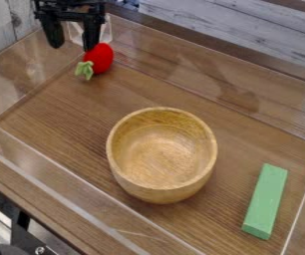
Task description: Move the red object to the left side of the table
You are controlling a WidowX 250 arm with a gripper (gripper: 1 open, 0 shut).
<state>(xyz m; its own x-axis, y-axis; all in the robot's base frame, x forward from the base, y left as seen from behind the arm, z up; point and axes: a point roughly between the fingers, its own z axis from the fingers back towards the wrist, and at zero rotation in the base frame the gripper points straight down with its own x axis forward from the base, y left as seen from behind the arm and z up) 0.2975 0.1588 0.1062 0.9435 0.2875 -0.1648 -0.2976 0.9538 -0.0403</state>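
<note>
The red object (98, 58), a small toy strawberry with its green leafy end pointing left, lies on the brown wood-grain table (248, 110) near the far left corner. My gripper (72, 40) hangs at the top left, just above and behind the strawberry. Its two dark fingers stand apart, open, with nothing between them. One finger (92, 34) is close over the strawberry's far side, and I cannot tell whether it touches.
A round wooden bowl (162, 152) sits in the middle of the table. A flat green rectangular block (264, 200) lies at the front right. Clear acrylic walls (62, 194) border the tabletop on all sides.
</note>
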